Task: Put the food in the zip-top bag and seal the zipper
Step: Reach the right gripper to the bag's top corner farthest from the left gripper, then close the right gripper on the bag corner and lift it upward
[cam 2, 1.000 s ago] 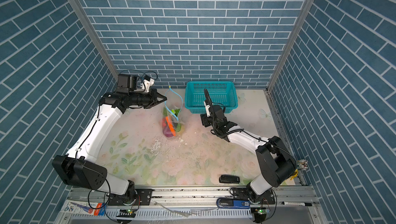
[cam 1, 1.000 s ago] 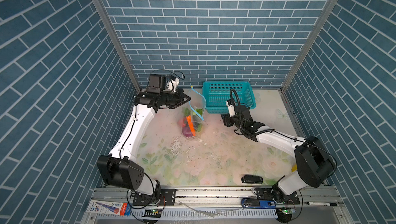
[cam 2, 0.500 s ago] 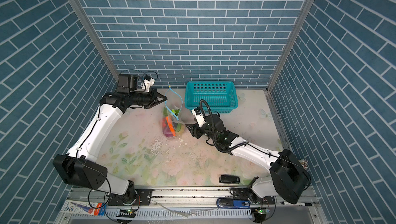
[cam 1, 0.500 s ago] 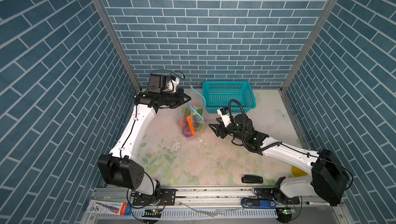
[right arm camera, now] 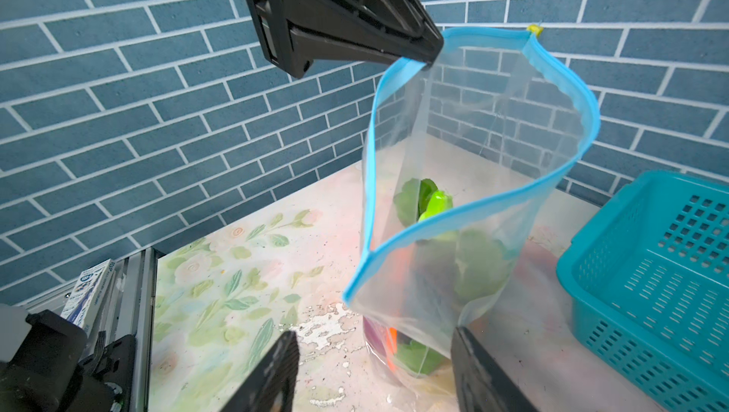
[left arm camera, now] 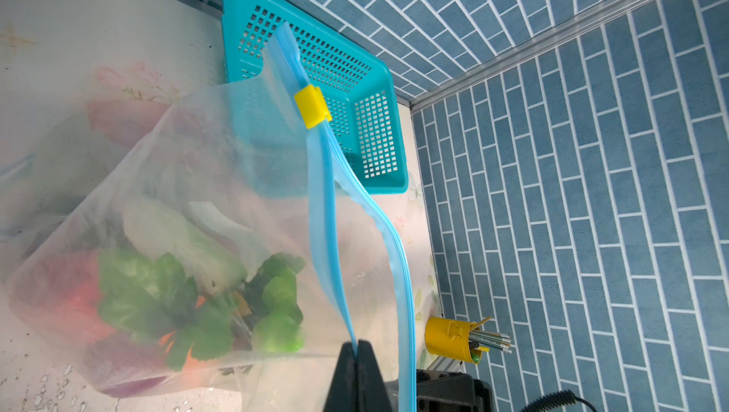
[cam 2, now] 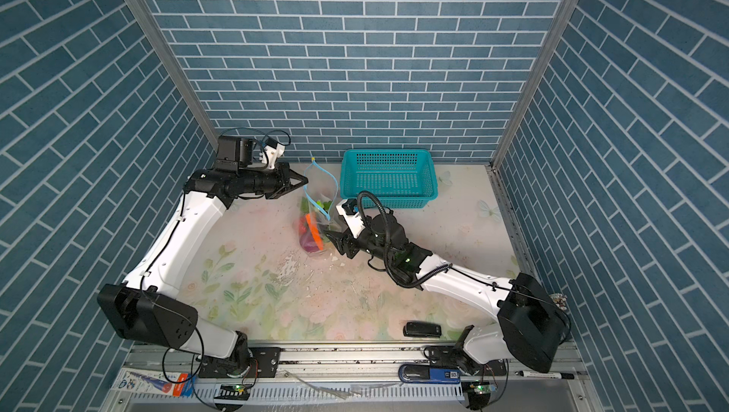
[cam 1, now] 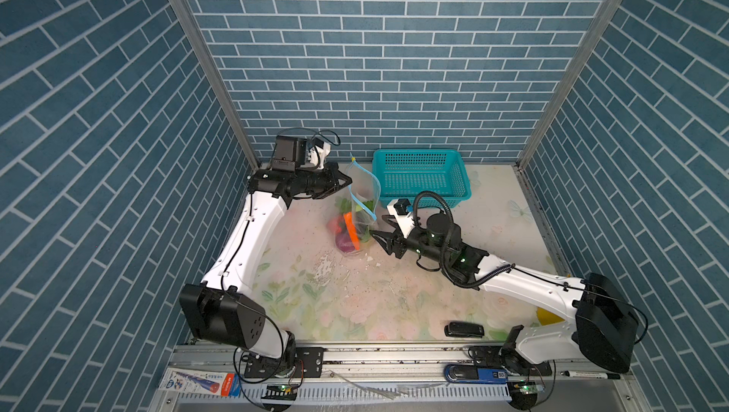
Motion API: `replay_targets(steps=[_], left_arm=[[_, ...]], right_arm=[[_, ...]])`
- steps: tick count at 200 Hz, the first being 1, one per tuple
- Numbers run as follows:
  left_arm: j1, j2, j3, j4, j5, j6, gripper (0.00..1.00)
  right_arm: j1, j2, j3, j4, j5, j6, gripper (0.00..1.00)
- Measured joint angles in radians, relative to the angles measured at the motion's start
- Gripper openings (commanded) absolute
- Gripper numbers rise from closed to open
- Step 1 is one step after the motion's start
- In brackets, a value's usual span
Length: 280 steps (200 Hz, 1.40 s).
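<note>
Left wrist view: left gripper (left arm camera: 357,349) pinches zipper (left arm camera: 320,177); food (left arm camera: 157,291) seemingly bagged.

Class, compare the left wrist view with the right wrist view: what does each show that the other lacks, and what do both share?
Left wrist only: a yellow metal cup holding pencils. Right wrist only: the right gripper, standing open, and a blue-and-white cardboard box. Both: the clear zip-top bag, its light blue zipper strip, leafy green toy vegetables inside, the teal perforated plastic basket, and the left gripper shut on that strip.
</note>
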Motion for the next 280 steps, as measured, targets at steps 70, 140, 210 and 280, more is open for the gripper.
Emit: replay_targets(steps=[70, 140, 210, 280], left_arm=[[0.0, 0.0, 0.0, 0.0, 0.0, 0.0, 0.0], [0.0, -0.003, -0.002, 0.0, -0.001, 0.0, 0.0], [0.0, -0.037, -0.012, 0.013, 0.004, 0.019, 0.44], [0.0, -0.122, -0.067, 0.113, 0.017, 0.034, 0.72]], right_arm=[[0.026, 0.021, 0.068, 0.0, 0.045, -0.047, 0.18], [0.034, 0.029, 0.093, -0.043, 0.064, -0.051, 0.0], [0.021, 0.006, 0.177, -0.229, 0.086, -0.108, 0.0], [-0.113, -0.026, 0.262, -0.436, -0.084, -0.158, 0.0]])
